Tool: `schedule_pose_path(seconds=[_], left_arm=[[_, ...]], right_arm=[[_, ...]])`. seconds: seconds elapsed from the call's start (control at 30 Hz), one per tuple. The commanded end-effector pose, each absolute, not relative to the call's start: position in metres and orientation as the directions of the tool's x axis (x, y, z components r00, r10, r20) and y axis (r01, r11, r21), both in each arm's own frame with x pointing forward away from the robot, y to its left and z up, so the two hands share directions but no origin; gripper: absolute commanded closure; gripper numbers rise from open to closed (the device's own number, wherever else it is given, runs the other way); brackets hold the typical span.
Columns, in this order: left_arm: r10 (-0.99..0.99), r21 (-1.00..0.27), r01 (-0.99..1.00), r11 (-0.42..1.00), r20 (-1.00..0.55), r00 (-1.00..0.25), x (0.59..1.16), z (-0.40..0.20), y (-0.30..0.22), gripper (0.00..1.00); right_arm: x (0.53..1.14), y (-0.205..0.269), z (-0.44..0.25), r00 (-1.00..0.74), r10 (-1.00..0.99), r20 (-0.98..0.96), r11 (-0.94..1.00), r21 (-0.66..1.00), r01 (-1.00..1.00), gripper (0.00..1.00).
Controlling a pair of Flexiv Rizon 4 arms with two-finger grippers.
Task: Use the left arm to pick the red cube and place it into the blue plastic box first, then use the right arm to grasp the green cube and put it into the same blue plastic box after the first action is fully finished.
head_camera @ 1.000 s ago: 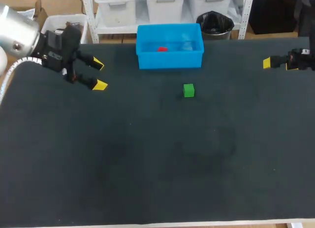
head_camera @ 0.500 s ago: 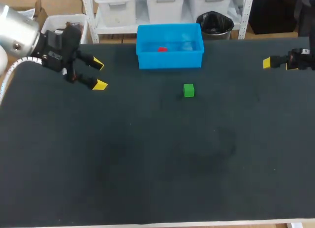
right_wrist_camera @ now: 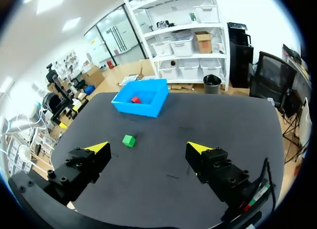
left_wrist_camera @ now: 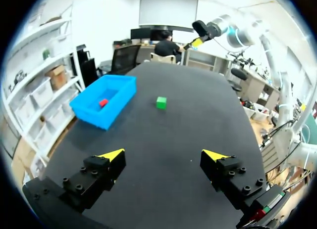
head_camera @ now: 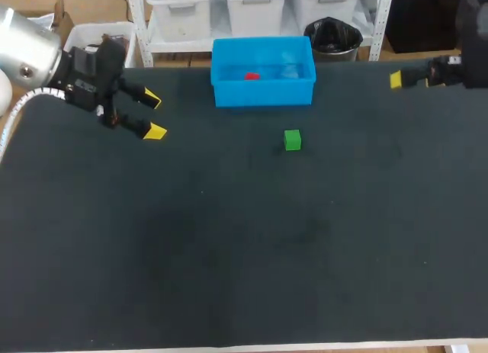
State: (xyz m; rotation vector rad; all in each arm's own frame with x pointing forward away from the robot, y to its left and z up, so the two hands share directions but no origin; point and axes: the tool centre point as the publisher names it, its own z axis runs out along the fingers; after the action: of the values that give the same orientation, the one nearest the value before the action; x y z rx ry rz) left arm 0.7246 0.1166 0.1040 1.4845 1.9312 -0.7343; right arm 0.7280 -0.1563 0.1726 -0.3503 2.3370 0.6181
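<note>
Nearest the robot, the dark bench [head_camera: 229, 277] lies as a broad flat stretch. Past its middle and a little right of centre, the green cube [head_camera: 292, 140] sits alone on the surface, near the front wall of the blue plastic box [head_camera: 263, 92] but apart from it. At about the same depth on the left side, the left fingers [head_camera: 155, 131] hang over the bench, spread wide, their yellow tips pointing toward the middle. The left arm [head_camera: 30, 52] comes in from the far left corner. In the left wrist view the green cube and the box lie well ahead of these fingers. Farther back, the box stands open side up at the far edge of the bench, near the middle. The red cube [head_camera: 251, 76] lies inside it on the floor, toward its left part. At the far right, close to the back edge, the right fingers [head_camera: 396, 80] show only one yellow tip in the head view. The right wrist view shows both held wide apart, with the green cube on the bench ahead of them and the box beyond it.
</note>
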Motion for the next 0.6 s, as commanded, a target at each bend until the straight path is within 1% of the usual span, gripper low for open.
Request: schedule_pose_path(seconds=[0.03,0.6], left_arm=[[0.644,-0.069,0.972,0.225,-0.738,-0.201,0.724,0.103,0.117,0.0],[0.644,-0.069,0.972,0.225,-0.738,-0.201,0.724,0.103,0.117,0.0]], right_arm=[[0.749,-0.135,0.178,-0.756,-0.11,-0.645,0.862,0.317,-0.396,0.0],[0.783,-0.044,0.193,-0.821,-0.155,-0.549,0.893,0.278,-0.354,0.0]])
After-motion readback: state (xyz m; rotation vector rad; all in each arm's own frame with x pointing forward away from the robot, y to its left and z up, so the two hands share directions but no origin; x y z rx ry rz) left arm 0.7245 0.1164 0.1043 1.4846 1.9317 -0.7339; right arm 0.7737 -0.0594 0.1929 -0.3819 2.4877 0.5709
